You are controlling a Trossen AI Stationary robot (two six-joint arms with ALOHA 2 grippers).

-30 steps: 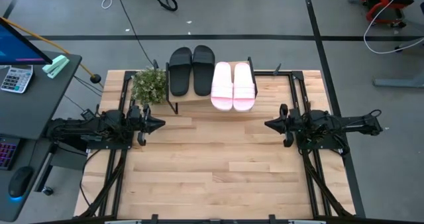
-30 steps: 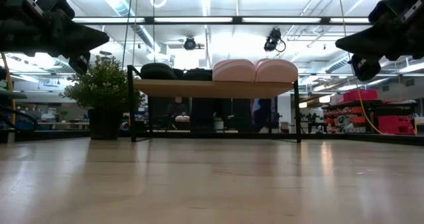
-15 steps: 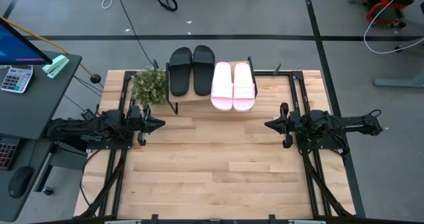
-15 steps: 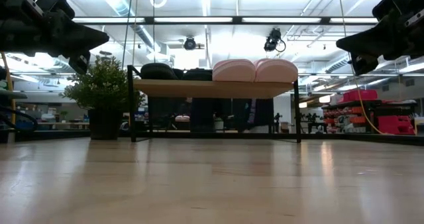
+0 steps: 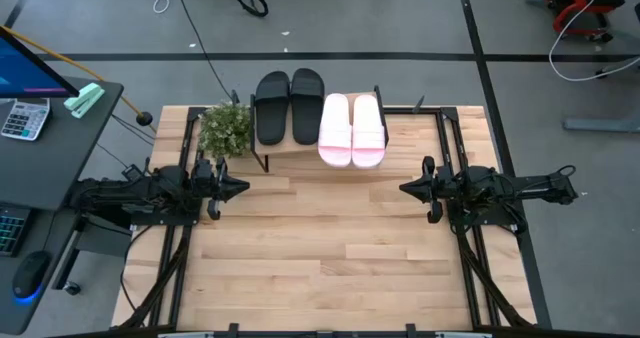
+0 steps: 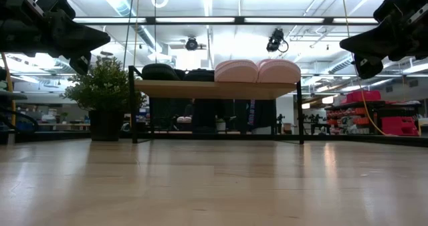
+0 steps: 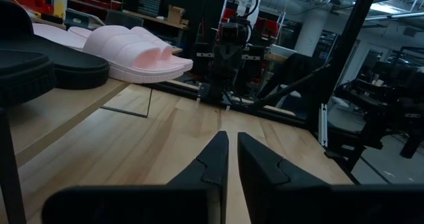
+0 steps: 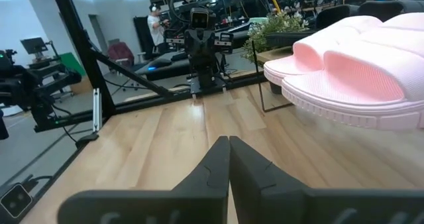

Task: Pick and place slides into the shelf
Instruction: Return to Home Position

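You have all four slides up on the shelf (image 6: 175,88), at the upper middle of the high view. They lie in one row, side by side. From frame left to right they are the two black slides (image 5: 272,106) (image 5: 307,105), then the two pink slides (image 5: 335,128) (image 5: 368,128).

Each slide's long axis runs top to bottom in that view. The pink pair sits a little lower in the frame than the black pair. Their broad straps are at the lower end, so their toes point toward the bottom edge. You can't read the toe end of the black pair.

A potted plant (image 5: 225,128) stands just left of the shelf.

Your left gripper (image 5: 243,187) hangs at mid-left over the table (image 5: 320,258), its fingers drawn nearly together with only a thin slit between them, holding nothing. Your right gripper (image 5: 403,188) faces it from mid-right, fingers pressed together and empty. Both are well apart from the slides.
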